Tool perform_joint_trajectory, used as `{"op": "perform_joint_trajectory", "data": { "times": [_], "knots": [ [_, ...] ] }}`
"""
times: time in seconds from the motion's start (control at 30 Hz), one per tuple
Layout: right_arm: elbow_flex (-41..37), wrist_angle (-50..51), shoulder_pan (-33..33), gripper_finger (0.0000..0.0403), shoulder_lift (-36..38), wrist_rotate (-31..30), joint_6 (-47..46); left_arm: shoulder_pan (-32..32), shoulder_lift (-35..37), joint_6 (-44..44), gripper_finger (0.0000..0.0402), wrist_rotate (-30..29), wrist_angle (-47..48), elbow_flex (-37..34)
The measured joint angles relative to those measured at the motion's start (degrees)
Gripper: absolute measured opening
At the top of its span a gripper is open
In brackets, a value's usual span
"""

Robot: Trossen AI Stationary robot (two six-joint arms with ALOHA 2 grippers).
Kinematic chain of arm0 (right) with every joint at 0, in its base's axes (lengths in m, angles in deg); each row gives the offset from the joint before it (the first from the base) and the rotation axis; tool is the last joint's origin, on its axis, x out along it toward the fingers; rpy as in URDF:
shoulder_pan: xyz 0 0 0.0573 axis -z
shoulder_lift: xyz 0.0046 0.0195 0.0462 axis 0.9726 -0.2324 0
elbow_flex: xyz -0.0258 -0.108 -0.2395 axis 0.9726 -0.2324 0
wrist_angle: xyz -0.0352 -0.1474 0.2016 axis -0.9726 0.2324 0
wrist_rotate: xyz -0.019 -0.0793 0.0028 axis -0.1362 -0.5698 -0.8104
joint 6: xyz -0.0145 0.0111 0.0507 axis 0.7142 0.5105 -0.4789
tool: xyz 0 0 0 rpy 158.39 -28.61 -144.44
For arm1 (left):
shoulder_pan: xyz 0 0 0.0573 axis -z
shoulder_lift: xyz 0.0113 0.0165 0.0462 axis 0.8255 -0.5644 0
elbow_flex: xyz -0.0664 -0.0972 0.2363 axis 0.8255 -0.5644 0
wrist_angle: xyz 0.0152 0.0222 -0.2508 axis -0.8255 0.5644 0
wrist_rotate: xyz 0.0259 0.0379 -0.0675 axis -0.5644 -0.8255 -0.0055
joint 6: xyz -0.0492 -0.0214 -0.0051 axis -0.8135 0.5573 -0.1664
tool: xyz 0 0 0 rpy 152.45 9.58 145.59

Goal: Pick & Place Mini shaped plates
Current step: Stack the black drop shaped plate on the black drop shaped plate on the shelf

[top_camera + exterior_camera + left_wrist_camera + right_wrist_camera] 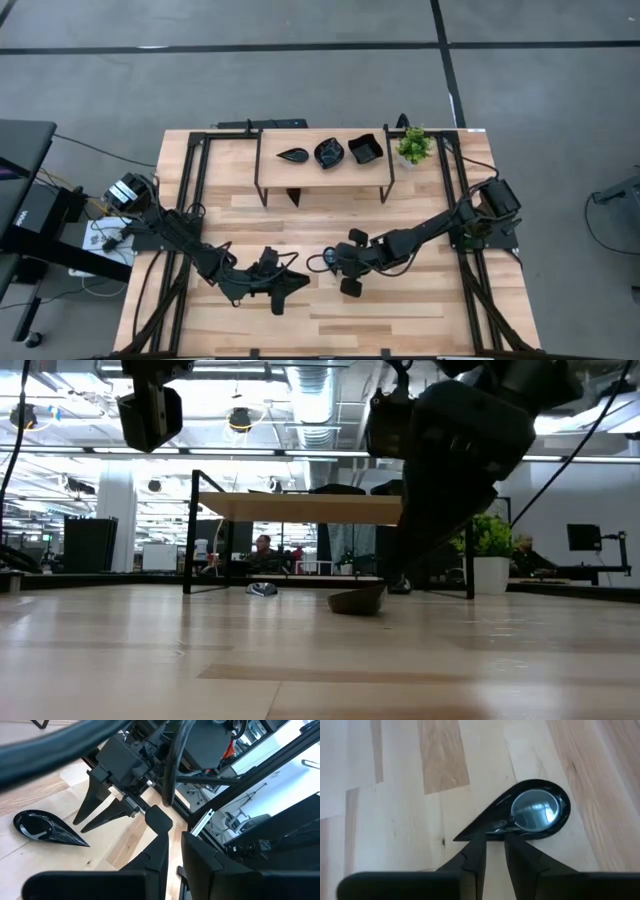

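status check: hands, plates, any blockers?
Right hand at teardrop plate's side on the table. Left hand raised nearby, empty. Three plates on shelf. Path unobstructed.

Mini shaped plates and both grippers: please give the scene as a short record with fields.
shelf: holds three black plates: teardrop plate, scalloped plate, square plate
potted plant: beside the shelf, on the table
fourth plate: teardrop shape, on the table near its middle
right gripper: fingers at the long side of the fourth plate; grip not certain
left gripper: raised over the table, near the right gripper, holds nothing visible
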Motion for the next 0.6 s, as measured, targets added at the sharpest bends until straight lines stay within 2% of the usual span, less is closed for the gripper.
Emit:
{"op": "perform_joint_trajectory", "data": {
  "times": [0.37, 0.6],
  "knots": [
    [0.0, 12.1, -0.5, 0.0065, 2.4, 0.9, 1.1, 0.2, 0.0, 0.0, 0.0053, 0.0, -3.0, 0.0],
    [0.0, 6.5, -0.5, 0.0065, -1.9, 2.2, -1.2, 0.2, 0.0, 0.0, 0.0053, 0.0, -4.0, 0.0]
  ]
}}
